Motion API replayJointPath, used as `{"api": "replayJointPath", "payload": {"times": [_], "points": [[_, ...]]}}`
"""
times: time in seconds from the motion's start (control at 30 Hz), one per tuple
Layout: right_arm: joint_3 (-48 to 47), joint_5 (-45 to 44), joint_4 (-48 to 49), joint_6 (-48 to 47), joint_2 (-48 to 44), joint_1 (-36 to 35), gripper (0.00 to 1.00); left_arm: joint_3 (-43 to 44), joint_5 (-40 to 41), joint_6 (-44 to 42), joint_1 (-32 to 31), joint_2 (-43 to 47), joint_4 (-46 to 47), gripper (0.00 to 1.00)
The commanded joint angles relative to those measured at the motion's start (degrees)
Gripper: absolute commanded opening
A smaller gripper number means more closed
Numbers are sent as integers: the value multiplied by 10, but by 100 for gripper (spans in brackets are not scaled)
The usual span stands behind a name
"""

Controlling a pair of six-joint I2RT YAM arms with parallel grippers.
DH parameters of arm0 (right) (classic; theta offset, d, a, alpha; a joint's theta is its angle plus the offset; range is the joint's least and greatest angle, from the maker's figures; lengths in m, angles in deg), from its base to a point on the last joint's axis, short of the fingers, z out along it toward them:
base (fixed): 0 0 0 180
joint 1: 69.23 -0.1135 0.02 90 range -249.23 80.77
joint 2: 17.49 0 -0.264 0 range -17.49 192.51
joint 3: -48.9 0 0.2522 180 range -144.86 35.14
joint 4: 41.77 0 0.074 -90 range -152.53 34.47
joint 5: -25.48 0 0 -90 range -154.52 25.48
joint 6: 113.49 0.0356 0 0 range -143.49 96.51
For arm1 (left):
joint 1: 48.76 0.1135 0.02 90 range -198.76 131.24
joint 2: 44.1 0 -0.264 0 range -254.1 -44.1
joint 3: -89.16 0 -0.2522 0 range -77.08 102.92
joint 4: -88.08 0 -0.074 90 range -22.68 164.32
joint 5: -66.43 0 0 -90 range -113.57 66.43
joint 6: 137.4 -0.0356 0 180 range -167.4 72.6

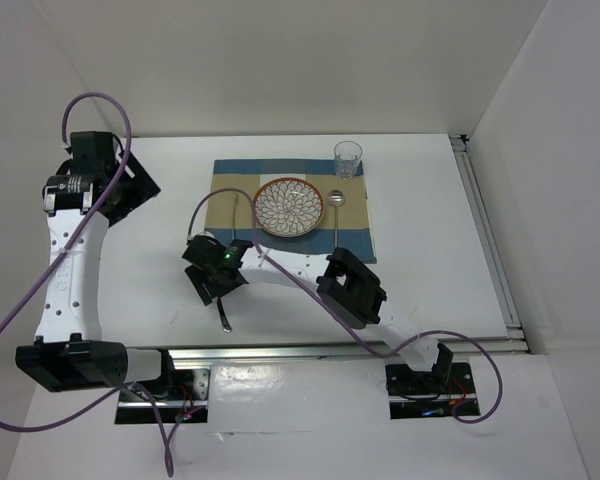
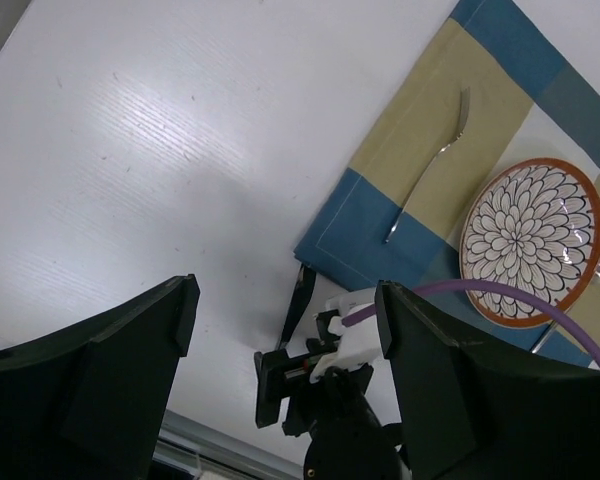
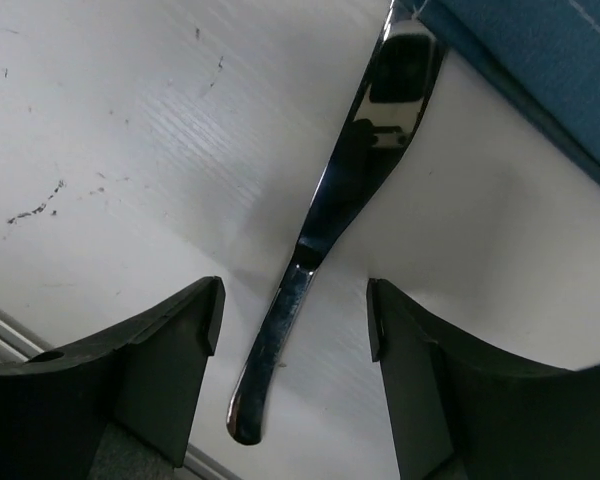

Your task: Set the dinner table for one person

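The dinner table (image 1: 430, 250) carries one placemat (image 1: 355, 230) toward its far middle. On the placemat sit one plate (image 1: 290, 208), one fork (image 2: 430, 165) left of the plate, one spoon (image 1: 336, 200) right of it and one glass (image 1: 348, 158) at the placemat's far right corner; one knife (image 3: 325, 230) lies on bare tabletop just off its near left corner. The right gripper (image 3: 293, 300) hangs over the knife, fingers spread to either side without touching it, and the left gripper (image 2: 288, 290) stands left of the placemat, jaws wide apart and empty. Bare tabletop lies left and right of the placemat, and a narrower strip runs from it to the metal rail (image 1: 280, 352) at the near edge.
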Motion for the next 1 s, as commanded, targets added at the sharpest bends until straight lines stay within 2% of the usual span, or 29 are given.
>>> {"api": "replayJointPath", "payload": {"times": [0.0,0.13,0.33,0.57,0.8,0.87,0.9,0.93,0.97], "points": [[3,-46,-16,-5,7,-23,70,-12,-16,-9,2,11,13,89],[17,-76,-41,6,7,-34,59,-23,-16,-9,2,17,13,89],[17,-117,-53,-5,7,-62,57,-34,-22,-9,2,22,19,89],[-31,-124,-85,-10,58,-62,58,-39,-27,-15,2,17,26,89],[-31,-131,-66,-10,63,-49,46,-56,-32,-15,2,17,31,89],[-26,-131,-66,-10,63,-49,32,-56,-38,-20,2,17,31,89],[-14,-131,-56,-16,63,-49,22,-51,-38,-20,2,12,31,89],[-14,-131,-56,-22,54,-49,22,-51,-38,-20,2,12,31,89],[0,-131,-49,-22,49,-49,11,-51,-38,-20,2,12,31,89]]}}
